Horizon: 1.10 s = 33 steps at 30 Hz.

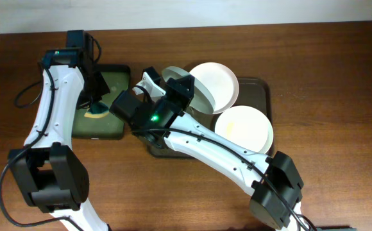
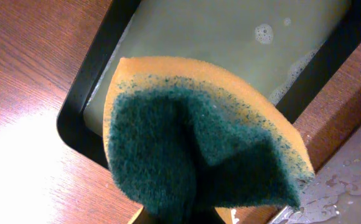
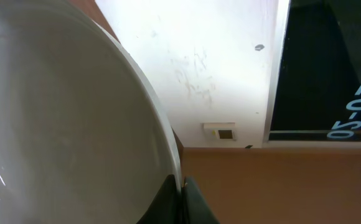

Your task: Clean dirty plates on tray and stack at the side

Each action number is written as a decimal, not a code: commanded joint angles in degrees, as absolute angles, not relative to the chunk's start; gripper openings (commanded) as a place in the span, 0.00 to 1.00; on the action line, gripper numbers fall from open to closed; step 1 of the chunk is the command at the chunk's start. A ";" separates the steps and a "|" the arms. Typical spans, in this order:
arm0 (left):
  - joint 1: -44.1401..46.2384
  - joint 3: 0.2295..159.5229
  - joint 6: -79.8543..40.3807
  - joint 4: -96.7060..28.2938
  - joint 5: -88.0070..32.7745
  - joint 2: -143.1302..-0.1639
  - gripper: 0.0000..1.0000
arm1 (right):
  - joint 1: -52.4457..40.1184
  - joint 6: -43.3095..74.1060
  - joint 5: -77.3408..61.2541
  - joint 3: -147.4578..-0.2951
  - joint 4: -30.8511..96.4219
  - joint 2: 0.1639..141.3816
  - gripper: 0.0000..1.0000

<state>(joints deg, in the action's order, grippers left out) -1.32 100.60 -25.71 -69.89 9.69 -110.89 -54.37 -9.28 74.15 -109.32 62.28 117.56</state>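
Observation:
My right gripper point(image 1: 181, 88) is shut on the rim of a white plate point(image 1: 202, 99) and holds it tilted on edge above the left part of the dark brown tray point(image 1: 263, 86). In the right wrist view the plate point(image 3: 62, 124) fills the left side, with its rim between the fingers point(image 3: 182, 190). Two more white plates lie on the tray, one at the back point(image 1: 219, 78) and one at the front right point(image 1: 244, 128). My left gripper point(image 1: 96, 102) is shut on a yellow and green sponge point(image 2: 199, 143), which hides its fingers in the left wrist view.
A smaller black tray with a green, wet inside point(image 1: 112, 80) lies left of the brown tray, under the sponge; it also shows in the left wrist view point(image 2: 230, 37) with some foam. The right arm stretches across the table's front middle.

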 commanded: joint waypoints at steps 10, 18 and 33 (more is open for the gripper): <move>-1.72 100.12 -24.73 -70.04 9.87 -109.75 0.00 | -52.51 -3.88 40.29 -110.56 61.28 115.52 0.04; -1.72 100.12 -24.75 -70.26 9.87 -109.75 0.00 | -44.62 5.41 48.60 -110.72 62.04 113.95 0.04; -1.56 100.12 -24.75 -70.32 9.87 -109.75 0.00 | -2.02 -0.16 -23.68 -110.56 62.81 114.61 0.04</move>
<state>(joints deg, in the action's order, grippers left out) -1.32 100.36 -25.69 -70.30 9.69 -110.89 -12.21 -1.23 -8.14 -109.47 62.72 116.57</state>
